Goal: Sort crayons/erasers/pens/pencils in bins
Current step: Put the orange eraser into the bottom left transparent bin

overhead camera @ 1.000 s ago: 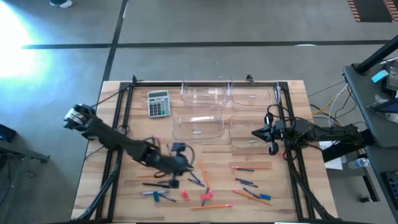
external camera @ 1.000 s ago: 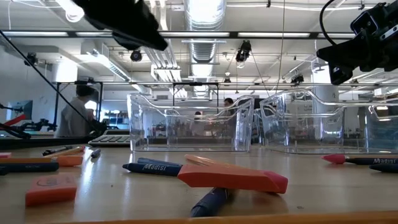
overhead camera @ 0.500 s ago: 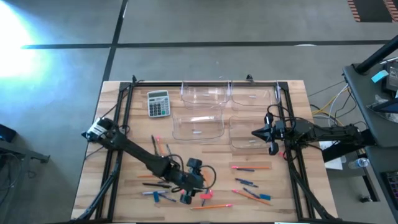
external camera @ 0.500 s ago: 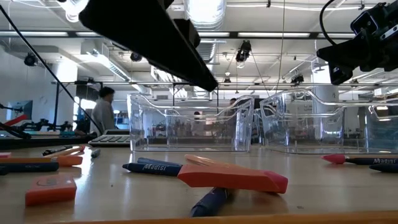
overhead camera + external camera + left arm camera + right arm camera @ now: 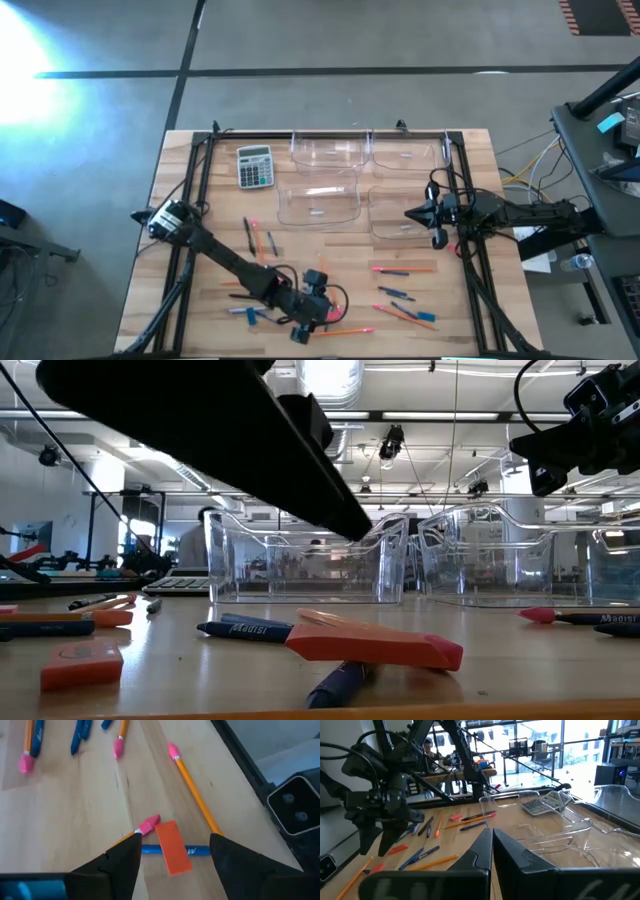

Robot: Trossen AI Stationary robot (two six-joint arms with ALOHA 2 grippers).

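Observation:
My left gripper hangs open over the table's near middle, touching nothing. Its fingers stand on either side of an orange-pink eraser, which lies across a blue pen. A pencil's pink end lies next to the eraser, and another pencil lies beyond it. My right gripper is shut and holds nothing, held above the near right bin. Another clear bin stands left of it, and two more stand at the back.
Pens, pencils and erasers lie scattered over the near half of the table. A second eraser lies near left. A grey calculator sits left of the bins. Black frame rails run along both sides.
My left gripper has swept from the table's left middle toward the near edge and to the right. It now hangs over the eraser and pens there. My right arm has kept still.

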